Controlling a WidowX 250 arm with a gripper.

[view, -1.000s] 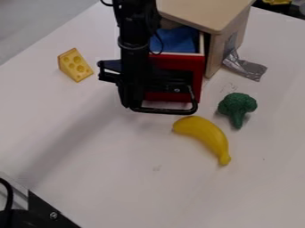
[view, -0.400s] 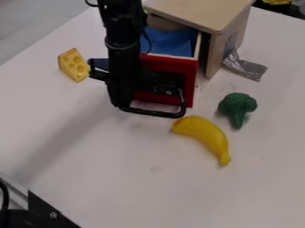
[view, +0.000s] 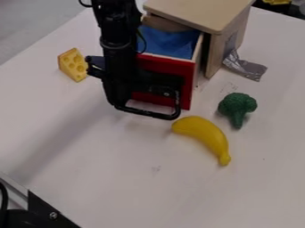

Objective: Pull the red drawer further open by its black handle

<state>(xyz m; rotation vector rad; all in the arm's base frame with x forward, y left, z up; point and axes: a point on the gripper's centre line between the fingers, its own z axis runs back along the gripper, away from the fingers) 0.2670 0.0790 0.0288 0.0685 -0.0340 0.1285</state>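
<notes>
A red-fronted toy drawer (view: 161,70) stands partly open, pulled out below the top of a small pale wooden cabinet (view: 193,11). It looks slightly askew in its slot. That much of the opening is done; the drawer is neither shut nor clear of the cabinet, and how much travel is left cannot be told. Blue material (view: 168,42) shows inside it. The robot's black hand (view: 126,95) hangs down at the drawer's front, hiding part of the red panel. Whether the hand is released, clenched or grasping the drawer, I cannot tell. Three toy foods lie outside the drawer: a yellow wedge of cheese (view: 74,65) beyond the hand, toward the upper left; a curved banana (view: 205,136) just in front of the drawer, toward the lower right; and green broccoli (view: 237,107) near the banana's upper side. They rest on a smooth, whitish worktop (view: 107,178) with a few faint marks and soft shadows. Crumpled silver tape (view: 245,67) sticks out from the cabinet's side. Grey floor (view: 33,24) lies past the upper left edge, and black metal hardware (view: 44,213) fills the lower left corner.
</notes>
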